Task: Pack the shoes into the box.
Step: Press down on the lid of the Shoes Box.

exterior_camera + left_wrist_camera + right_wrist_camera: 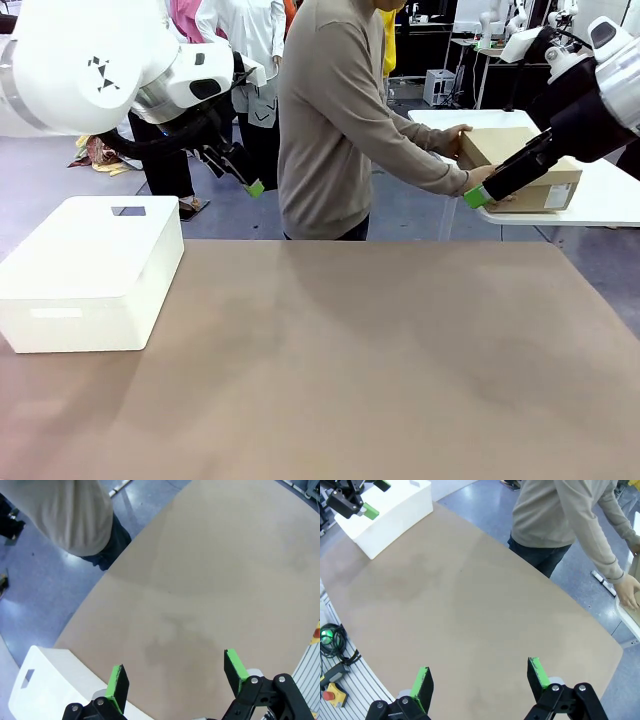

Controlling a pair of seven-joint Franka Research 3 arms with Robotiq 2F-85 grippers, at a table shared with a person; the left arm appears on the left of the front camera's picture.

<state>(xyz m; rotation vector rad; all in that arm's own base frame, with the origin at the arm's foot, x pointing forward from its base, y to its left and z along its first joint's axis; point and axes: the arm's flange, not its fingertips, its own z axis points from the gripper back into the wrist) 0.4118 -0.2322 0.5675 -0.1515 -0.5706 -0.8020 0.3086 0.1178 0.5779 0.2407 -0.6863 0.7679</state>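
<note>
We hold our left gripper (175,677) and right gripper (481,680) spread wide and empty above the smooth brown table (350,360). A white plastic bin (90,275) sits at its left edge. Beyond the far edge, a person's hands (483,178) grip the tan cardboard box (520,165) on a white side table (600,195).

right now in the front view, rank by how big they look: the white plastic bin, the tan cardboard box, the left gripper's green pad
1. white plastic bin, though it is nearest the camera
2. tan cardboard box, farther off
3. green pad of the left gripper
</note>
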